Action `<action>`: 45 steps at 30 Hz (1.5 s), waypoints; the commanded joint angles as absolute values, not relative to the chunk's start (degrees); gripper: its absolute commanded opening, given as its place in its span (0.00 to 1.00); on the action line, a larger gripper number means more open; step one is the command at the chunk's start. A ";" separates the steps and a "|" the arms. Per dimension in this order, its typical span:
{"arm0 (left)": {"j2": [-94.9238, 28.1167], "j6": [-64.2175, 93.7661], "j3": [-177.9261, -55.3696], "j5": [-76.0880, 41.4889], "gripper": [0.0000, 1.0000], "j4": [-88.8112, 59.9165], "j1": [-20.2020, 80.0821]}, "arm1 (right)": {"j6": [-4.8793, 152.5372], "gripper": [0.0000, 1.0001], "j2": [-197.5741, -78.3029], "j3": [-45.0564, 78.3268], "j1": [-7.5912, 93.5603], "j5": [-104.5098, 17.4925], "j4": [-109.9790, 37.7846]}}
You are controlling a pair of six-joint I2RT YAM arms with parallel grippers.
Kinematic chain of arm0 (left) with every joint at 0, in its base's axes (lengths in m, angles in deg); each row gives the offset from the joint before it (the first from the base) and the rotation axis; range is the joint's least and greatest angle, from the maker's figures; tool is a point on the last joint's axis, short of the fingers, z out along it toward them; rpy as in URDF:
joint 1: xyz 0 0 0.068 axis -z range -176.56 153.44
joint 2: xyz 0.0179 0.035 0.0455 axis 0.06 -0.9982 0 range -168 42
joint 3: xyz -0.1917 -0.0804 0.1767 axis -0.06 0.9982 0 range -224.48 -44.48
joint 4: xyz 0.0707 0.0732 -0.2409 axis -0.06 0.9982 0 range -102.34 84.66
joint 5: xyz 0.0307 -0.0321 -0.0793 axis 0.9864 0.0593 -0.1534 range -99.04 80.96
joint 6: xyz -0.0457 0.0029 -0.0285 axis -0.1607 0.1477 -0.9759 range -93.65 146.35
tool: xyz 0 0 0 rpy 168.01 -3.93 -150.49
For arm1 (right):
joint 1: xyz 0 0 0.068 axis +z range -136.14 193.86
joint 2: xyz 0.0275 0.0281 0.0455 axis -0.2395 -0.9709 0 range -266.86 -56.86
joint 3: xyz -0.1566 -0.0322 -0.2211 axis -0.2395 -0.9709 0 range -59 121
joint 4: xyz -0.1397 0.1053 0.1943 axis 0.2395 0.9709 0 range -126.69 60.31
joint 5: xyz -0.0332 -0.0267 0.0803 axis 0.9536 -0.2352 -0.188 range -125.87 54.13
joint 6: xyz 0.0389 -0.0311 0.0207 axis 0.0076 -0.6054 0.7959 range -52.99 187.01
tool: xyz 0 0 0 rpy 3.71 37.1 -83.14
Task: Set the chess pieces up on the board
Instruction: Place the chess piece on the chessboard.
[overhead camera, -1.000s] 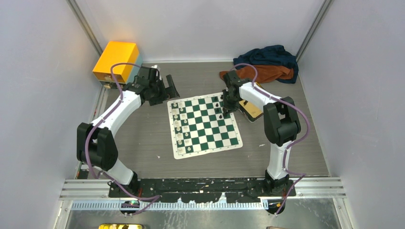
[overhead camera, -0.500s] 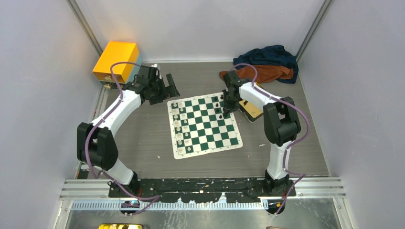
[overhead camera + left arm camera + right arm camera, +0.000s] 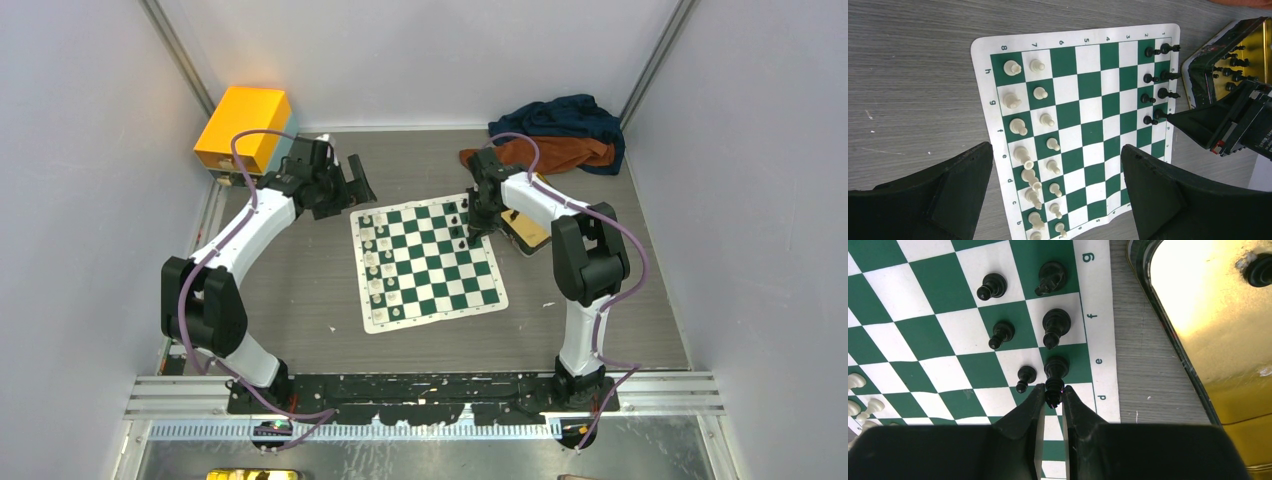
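Observation:
The board [image 3: 430, 320] lies mid-table, its green and white squares [image 3: 948, 315] filling the right wrist view. Cream-white chess pieces [image 3: 1023, 125] stand in two rows along its left side. Several black pieces [image 3: 1150, 75] stand at its far right corner. My right gripper [image 3: 1052, 392] is low over that corner [image 3: 466, 236], its two fingertips pressed on either side of the head of a black piece [image 3: 1056, 367] standing on the edge square by the letter e. My left gripper [image 3: 1057, 147] hovers wide open above the board's far left corner [image 3: 358, 180], holding nothing.
A gold tin [image 3: 1198, 315] with more black pieces sits just right of the board [image 3: 527, 232]. An orange box [image 3: 243, 125] stands at the back left. A blue and orange cloth heap [image 3: 555, 130] lies at the back right.
The right gripper's fingers have narrowed onto the black piece at the board's right edge. The left arm has barely shifted.

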State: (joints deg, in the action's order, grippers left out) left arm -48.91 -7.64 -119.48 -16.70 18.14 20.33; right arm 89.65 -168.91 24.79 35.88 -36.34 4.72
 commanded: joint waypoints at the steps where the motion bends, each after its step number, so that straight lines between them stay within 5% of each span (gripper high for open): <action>1: -48.61 -7.31 -121.32 -17.56 1.00 16.56 20.58 | 88.95 0.10 -167.73 25.23 35.69 -33.40 4.68; 45: -49.70 -7.57 -121.94 -17.73 1.00 16.07 20.76 | 87.76 0.09 -166.20 25.46 35.74 -30.18 6.07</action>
